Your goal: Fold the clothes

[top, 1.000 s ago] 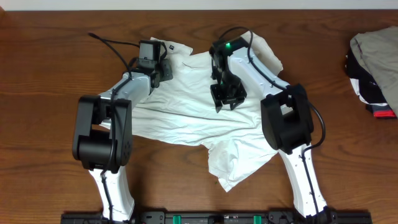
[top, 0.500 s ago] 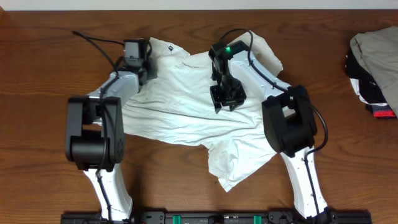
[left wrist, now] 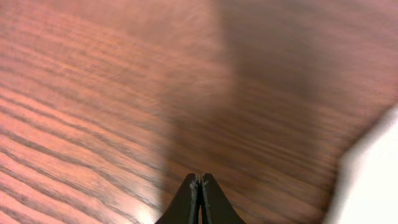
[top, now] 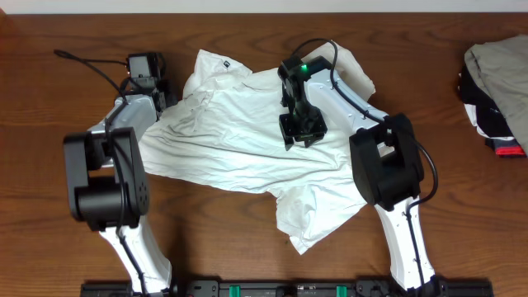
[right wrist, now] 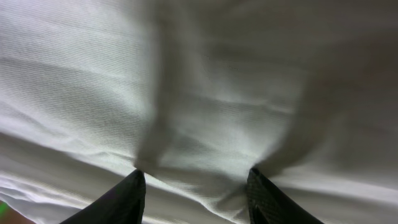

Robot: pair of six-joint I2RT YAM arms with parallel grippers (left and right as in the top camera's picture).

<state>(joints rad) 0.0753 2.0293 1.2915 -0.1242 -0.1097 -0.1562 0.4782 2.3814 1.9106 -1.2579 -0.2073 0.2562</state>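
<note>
The left gripper [left wrist: 200, 184] has its jaws pressed together and holds nothing. It hangs over bare wood just off the left side of the T-shirt [top: 239, 140], a strip of which shows white at the right of the left wrist view. A second ago this gripper stood over the shirt's far left part; the arm has since swung left and clear of the cloth, and its cable [top: 87, 62] now trails toward the far left corner of the tabletop [top: 49, 165]. The shirt's left margin lies where it was before. The right gripper [right wrist: 196, 180] has not shifted: its jaws stand apart, both tips down on the white fabric, which creases at each tip. The T-shirt lies crumpled across the middle of the tabletop, its far parts close to the far edge and one flap reaching toward the near edge between the two arm bases. A heap of garments [top: 499, 82] sits at the right edge, well apart from the shirt. Bare wood lies open along the left side, and between shirt and heap.
</note>
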